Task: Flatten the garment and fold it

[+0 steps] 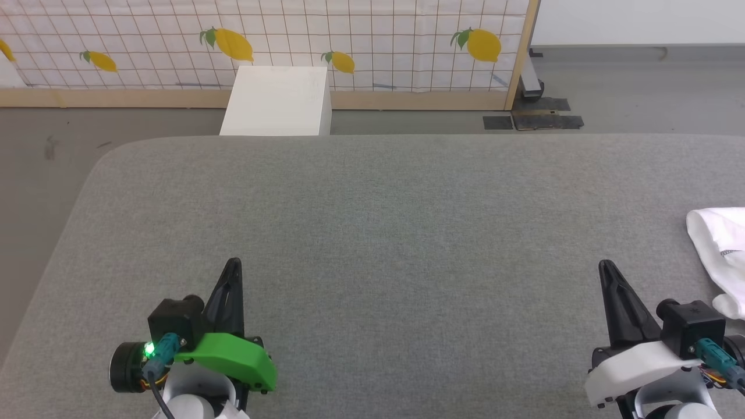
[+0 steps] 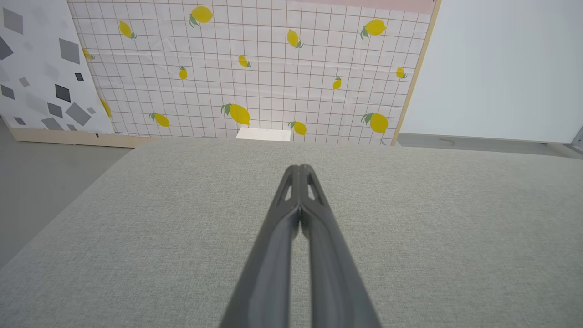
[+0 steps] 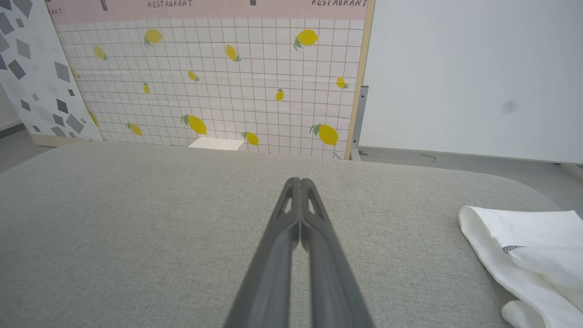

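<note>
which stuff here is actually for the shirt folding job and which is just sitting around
For the job:
- white T-shirt, crumpled at the table's right edge
- grey table it lies on
- left gripper and right gripper, both shut and holding nothing

Just lying about:
- white box on the floor beyond the table
- lemon-print panel
- dark mats on the floor

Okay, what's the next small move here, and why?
Probably open the right gripper and reach right to the shirt: it lies bunched and untouched on the right of the grey surface, nearest that gripper, whose jaws are shut.
</note>
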